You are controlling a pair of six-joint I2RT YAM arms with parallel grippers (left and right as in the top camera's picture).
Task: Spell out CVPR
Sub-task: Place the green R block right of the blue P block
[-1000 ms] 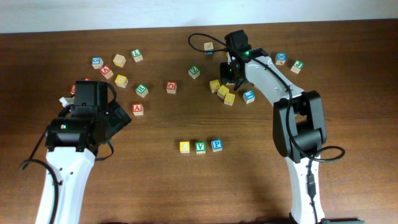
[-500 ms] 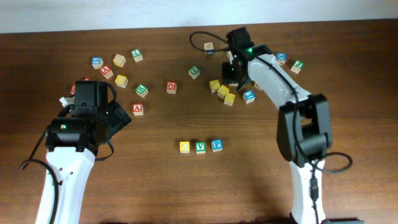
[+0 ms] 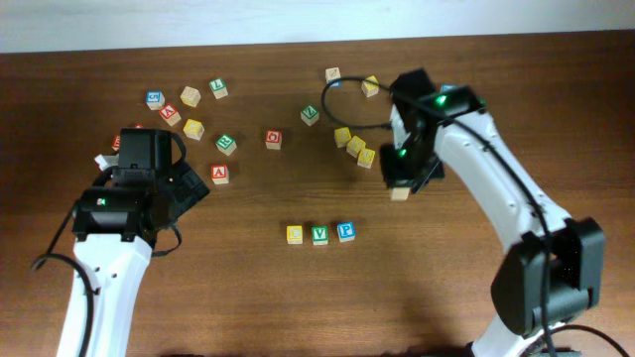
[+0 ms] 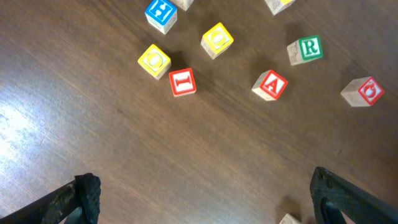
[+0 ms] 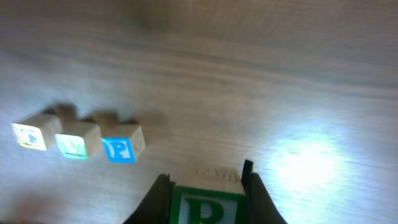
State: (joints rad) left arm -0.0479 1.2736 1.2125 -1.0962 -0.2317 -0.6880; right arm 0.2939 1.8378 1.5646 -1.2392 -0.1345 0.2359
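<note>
While the right gripper (image 5: 206,186) clamps a green-lettered cube (image 5: 208,202) between its jaws, the rest of the word lies in a row on the wooden surface (image 3: 248,297), around the middle and toward the near edge: yellow C cube (image 3: 295,234), green V cube (image 3: 319,235) and blue P cube (image 3: 345,232), side by side and close together. The held cube's letter reads as P or R; its lower part is out of frame. From overhead it hangs right of centre, farther from the near edge than the row and apart from it. Just beyond, toward the far edge, sits a cluster of yellow cubes (image 3: 353,146). More loose cubes, among them a red A cube (image 4: 270,84), lie toward the far-left corner, where the left gripper (image 4: 205,199) hovers with jaws spread wide and empty.
</note>
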